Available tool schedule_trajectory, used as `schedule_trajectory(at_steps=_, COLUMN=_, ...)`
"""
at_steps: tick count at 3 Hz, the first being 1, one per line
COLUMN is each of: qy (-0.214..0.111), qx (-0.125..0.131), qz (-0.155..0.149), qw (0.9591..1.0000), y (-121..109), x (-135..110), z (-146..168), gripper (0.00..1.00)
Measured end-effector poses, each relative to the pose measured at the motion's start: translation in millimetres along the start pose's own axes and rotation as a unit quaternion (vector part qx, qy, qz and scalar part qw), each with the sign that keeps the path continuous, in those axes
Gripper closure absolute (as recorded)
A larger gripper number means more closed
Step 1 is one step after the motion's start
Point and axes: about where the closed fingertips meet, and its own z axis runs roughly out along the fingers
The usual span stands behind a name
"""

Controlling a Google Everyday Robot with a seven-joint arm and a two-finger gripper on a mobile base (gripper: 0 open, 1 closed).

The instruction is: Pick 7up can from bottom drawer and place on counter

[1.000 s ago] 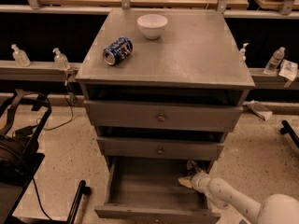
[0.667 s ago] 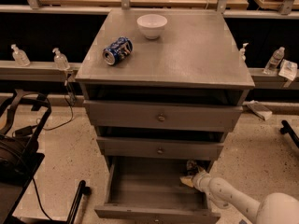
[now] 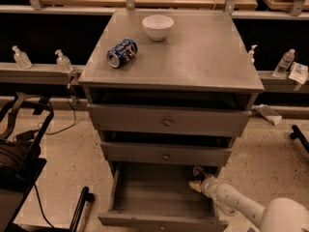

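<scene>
Speckled floor, deep grey metal bottom drawer pulled open. White arm's end effector is in its back right corner at the small pale 7up can; can't tell if it's clamped. A careless lift could bump the can into the middle drawer above.

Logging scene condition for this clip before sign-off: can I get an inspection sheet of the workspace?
Surface: counter, grey metal, flat.
Job's things: bottom drawer pulled open; 7up can apparently at its back right, mostly hidden.
Clutter: blue can lying on its side and white bowl, both on the counter.
Grippers: gripper inside the bottom drawer, back right.
Cables: black cable on the floor, left.
Surroundings: small bottles on side ledges; speckled floor.
</scene>
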Motion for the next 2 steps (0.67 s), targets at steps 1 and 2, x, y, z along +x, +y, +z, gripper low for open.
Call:
schedule_trajectory(at_steps=1, qy=0.0, qx=0.0, qz=0.0, qw=1.0, y=-0.3, x=-1.6, z=-1.5, gripper=0.4)
schedule_trajectory(at_steps=2, qy=0.0, qx=0.0, qz=0.0, qw=1.0, y=-0.7, x=-3.4, z=-3.3, gripper=0.56)
